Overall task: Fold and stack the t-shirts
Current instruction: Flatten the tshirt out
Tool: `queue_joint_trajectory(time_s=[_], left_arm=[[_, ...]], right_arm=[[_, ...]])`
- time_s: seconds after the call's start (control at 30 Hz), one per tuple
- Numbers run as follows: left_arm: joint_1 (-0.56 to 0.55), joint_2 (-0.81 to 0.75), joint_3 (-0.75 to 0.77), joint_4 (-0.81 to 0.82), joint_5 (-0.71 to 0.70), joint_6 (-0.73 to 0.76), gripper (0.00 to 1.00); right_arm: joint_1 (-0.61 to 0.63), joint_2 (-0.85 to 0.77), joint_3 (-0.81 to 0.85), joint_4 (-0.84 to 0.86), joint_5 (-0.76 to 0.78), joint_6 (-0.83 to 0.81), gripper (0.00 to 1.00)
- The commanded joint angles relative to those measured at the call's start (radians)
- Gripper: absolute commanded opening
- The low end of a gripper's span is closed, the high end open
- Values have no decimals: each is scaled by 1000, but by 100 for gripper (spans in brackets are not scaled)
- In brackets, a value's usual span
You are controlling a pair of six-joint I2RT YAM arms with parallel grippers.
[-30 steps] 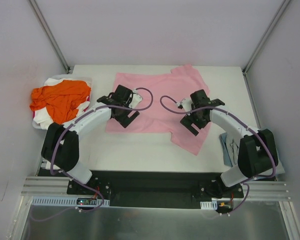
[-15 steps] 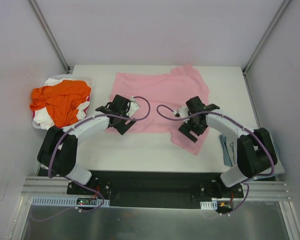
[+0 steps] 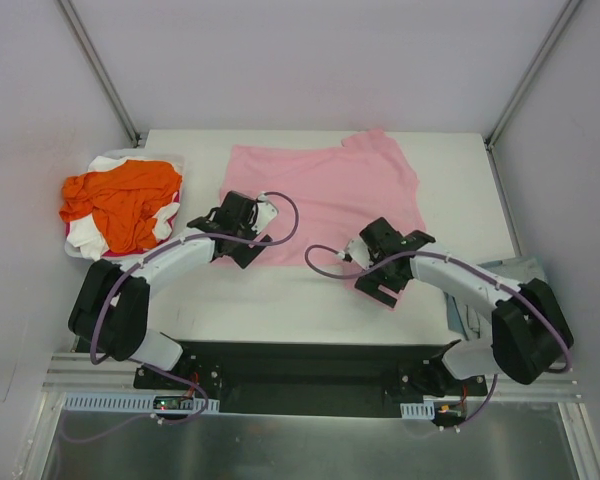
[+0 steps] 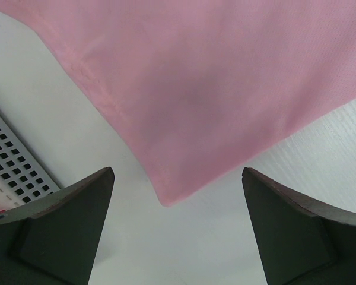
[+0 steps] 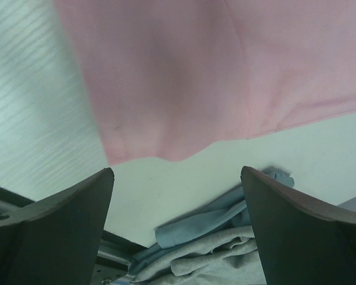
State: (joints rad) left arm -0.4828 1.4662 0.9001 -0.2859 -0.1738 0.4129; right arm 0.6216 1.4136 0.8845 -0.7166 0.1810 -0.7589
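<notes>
A light pink t-shirt lies spread flat on the white table. My left gripper is open and empty over the shirt's near left corner. In the left wrist view that corner lies just ahead of the gap between my fingers. My right gripper is open and empty over the shirt's near right corner. In the right wrist view the pink hem lies just ahead of the open jaws. An orange t-shirt and a white one lie heaped at the left. Grey-blue t-shirts lie at the right edge and also show in the right wrist view.
The heap at the left sits in a white perforated basket beside the table's left edge. Grey walls and two slanted metal posts enclose the table. Bare white table lies between the shirt and the arm bases.
My right gripper has moved toward me along the pink shirt, to its near right corner. The shirt's near right part lies as before. The grey-blue cloth shows more at the right.
</notes>
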Motion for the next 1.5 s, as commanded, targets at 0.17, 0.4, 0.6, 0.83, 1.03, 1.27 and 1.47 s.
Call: queue_joint_trajectory(time_s=[0.17,0.4,0.6,0.83,1.03,1.27,1.47], left_arm=[[6,-49,-24,30,-27,14,90],[7,-40,-35,33,-35,23,90],[7,-35,-35,40,-32,35,90],[9,-27,-40,59,-33,38,90],[35,5,-55,67,3,41,90],[47,-40,-90,57,63,49,91],[49,-72,-121,36,97,44,91]], right_arm=[[173,-142,-79,-73,37,15,90],[207,-111,-150,-37,31,-11,88],[205,-105,-173,5,6,-40,87],[204,-59,-167,49,18,-69,86],[199,-28,-159,65,34,-79,85],[161,-24,-150,78,45,-79,85],[148,-15,-137,78,48,-83,85]])
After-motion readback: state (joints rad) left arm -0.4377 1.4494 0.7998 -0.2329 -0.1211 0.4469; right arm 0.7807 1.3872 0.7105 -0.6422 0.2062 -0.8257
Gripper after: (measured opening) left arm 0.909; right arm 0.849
